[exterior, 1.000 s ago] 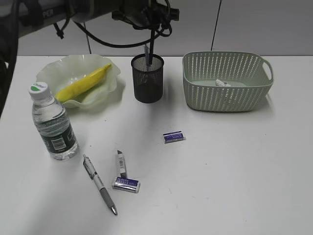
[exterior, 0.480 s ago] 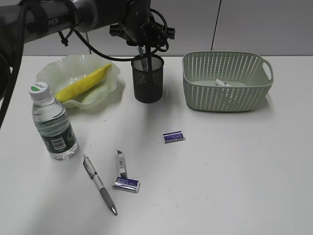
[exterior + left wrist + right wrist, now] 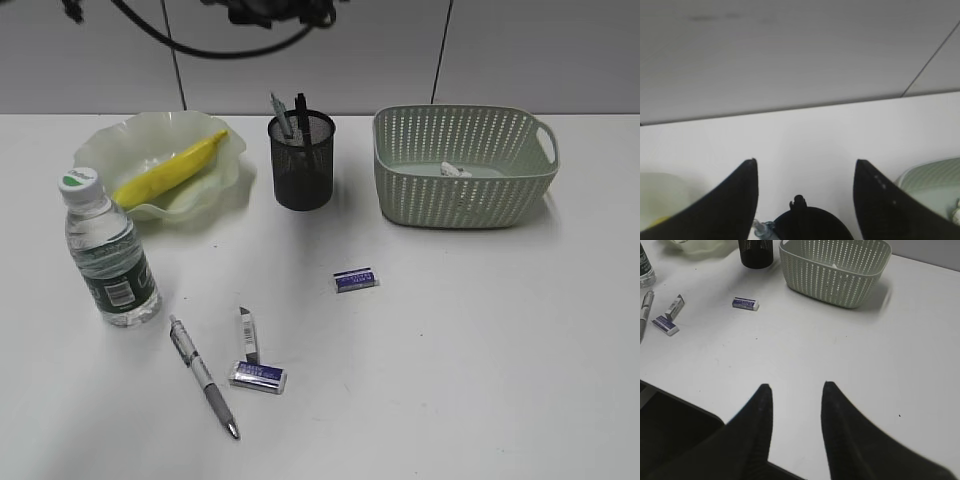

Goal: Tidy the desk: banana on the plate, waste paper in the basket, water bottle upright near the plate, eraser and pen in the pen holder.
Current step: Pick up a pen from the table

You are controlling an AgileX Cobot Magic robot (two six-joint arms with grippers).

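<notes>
The left hand (image 3: 805,172) was held wide open above the pen holder (image 3: 302,160), where two pens (image 3: 290,113) stood, and nothing was gripped by it. The right hand (image 3: 794,390) was held partly open over bare table (image 3: 480,340), empty too. The banana (image 3: 170,168) was seen on the plate (image 3: 105,150), the waste paper (image 3: 455,170) in the basket (image 3: 465,200), the water bottle (image 3: 108,255) upright near the plate, while one pen (image 3: 204,376) and three erasers (image 3: 356,280) were left lying on the table.

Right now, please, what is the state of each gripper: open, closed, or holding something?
Left gripper: open, holding nothing, above the pen holder.
Right gripper: open, holding nothing, over the desk.
</notes>
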